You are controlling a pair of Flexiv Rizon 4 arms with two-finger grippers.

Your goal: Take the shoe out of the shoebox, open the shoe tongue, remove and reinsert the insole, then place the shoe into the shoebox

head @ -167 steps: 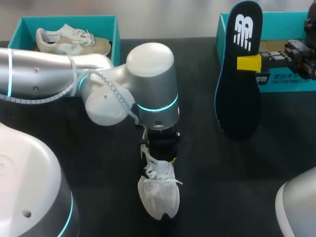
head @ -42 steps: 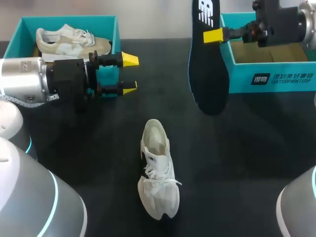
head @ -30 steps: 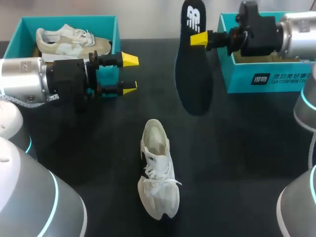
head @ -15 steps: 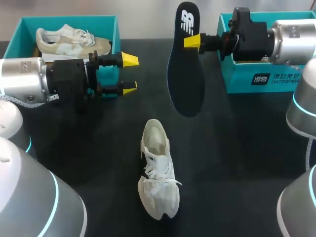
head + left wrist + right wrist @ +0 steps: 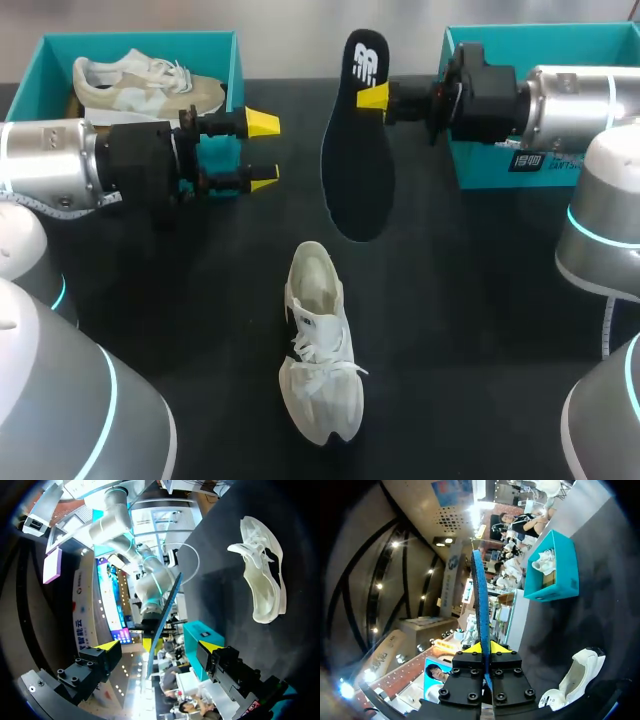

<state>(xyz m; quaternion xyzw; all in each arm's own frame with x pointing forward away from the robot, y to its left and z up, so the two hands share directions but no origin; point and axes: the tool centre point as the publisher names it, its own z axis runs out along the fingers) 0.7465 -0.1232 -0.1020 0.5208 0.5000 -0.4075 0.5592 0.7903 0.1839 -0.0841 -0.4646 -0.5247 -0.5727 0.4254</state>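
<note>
While one white laced shoe (image 5: pixel 320 345) lies on the black table (image 5: pixel 480 300), long axis near to far and toe nearest, its single flat, dark insole (image 5: pixel 355 170) hangs in the air just beyond the heel. The right hand (image 5: pixel 375 97) pinches the insole's blue-edged rim, broad end pointing down. The left hand (image 5: pixel 262 150) gapes wide and empty beside the left box (image 5: pixel 235 80), teal, holding a second shoe (image 5: pixel 140 85). The matching right box (image 5: pixel 560 32) sits far right.

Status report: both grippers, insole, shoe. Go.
Left gripper open, empty. Right gripper shut on insole, held upright off the table. White shoe lies on table, opening unobstructed.
</note>
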